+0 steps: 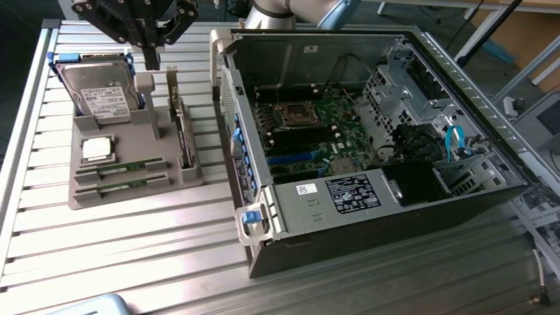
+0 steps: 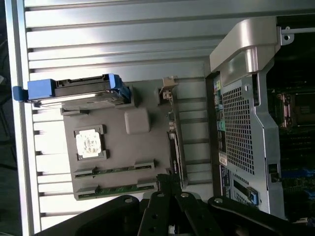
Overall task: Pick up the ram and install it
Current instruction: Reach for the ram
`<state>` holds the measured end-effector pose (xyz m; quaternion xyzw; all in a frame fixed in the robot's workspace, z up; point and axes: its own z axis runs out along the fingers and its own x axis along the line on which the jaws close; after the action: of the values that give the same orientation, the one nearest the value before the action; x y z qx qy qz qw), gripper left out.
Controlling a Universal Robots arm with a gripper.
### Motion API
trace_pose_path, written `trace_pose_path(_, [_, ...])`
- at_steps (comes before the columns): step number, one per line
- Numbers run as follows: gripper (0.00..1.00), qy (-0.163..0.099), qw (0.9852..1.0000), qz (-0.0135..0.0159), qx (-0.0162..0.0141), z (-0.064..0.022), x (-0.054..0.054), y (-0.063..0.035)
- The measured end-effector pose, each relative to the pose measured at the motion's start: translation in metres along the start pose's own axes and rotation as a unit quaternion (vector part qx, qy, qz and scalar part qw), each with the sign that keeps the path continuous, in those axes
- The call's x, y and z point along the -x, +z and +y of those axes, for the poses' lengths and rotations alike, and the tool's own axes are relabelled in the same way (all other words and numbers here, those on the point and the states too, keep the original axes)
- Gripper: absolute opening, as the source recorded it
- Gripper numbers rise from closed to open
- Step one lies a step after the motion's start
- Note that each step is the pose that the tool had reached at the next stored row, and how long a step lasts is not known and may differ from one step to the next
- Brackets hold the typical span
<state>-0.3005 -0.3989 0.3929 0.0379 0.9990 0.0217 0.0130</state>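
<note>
Two alike green ram sticks lie in slots at the front of the grey holder tray [image 1: 131,141]: one ram [image 1: 118,167] and a second ram [image 1: 122,186] just in front of it. The wrist view shows the same pair, one ram [image 2: 120,170] beside the other ram [image 2: 118,188], on the tray [image 2: 142,147]. My gripper [image 1: 153,56] hangs high above the tray's back part, next to the hard drive, shut with nothing in it. In the wrist view the gripper [image 2: 167,182] sits over the tray's edge close to the ram sticks.
The tray also holds a hard drive [image 1: 98,92] with blue rails, a silver processor [image 1: 96,149] and an upright expansion card [image 1: 182,141]. On the exterior view's right lies the open computer case [image 1: 262,216] with its motherboard [image 1: 306,125]. The table is ribbed metal.
</note>
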Motion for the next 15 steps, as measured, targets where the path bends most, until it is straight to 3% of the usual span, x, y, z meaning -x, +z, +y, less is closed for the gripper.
trace_pose_path(15, [0.11, 0.0, 1.0, 0.0, 0.0, -0.0019, -0.025, -0.0006])
